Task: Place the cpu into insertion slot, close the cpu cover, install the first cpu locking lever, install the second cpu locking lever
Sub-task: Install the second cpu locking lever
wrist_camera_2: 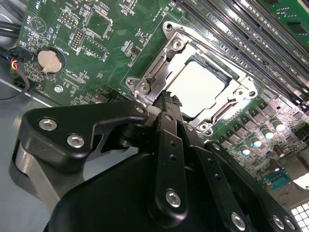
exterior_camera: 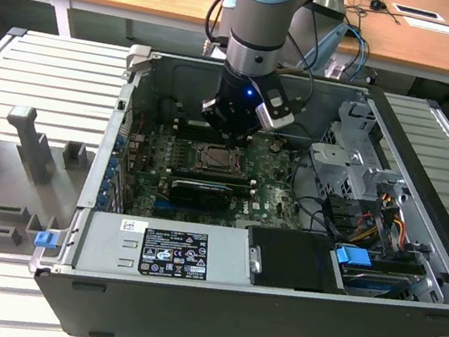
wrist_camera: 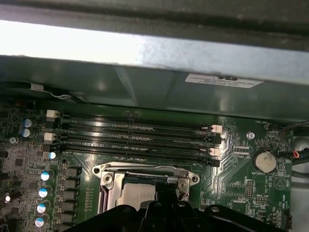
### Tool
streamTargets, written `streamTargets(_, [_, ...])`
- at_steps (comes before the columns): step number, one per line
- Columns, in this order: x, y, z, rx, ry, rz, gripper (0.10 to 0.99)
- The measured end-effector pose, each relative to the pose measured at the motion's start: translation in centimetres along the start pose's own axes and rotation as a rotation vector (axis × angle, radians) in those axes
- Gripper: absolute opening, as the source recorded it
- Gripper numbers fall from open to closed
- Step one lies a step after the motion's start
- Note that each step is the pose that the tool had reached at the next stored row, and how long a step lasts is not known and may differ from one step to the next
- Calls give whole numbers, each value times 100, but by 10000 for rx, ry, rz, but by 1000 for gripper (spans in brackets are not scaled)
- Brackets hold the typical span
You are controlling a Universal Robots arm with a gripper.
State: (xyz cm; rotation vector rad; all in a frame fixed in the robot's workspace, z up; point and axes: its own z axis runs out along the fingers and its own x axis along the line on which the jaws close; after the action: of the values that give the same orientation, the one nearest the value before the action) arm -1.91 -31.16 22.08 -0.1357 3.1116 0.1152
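The gripper [wrist_camera_2: 170, 99], fingers drawn narrow with nothing between them, is hovering at the edge of the cpu cover [wrist_camera_2: 170, 53], which is lying closed over the cpu [wrist_camera_2: 195, 87] in the insertion slot [exterior_camera: 218, 160]; any lever press, in my judgement, needs squaring to the frame.

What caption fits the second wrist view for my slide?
Gripper poised at the edge of the cpu cover, cpu seated beneath it.

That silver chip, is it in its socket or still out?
In. The chip lies flat in the socket, with the metal frame closed around it.
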Motion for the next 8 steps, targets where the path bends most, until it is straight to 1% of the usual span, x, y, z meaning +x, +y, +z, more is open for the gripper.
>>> streamTargets(5, [1, -7, -2, 0, 0, 2, 106])
streamTargets(8, [0, -9, -16, -1, -2, 2, 106])
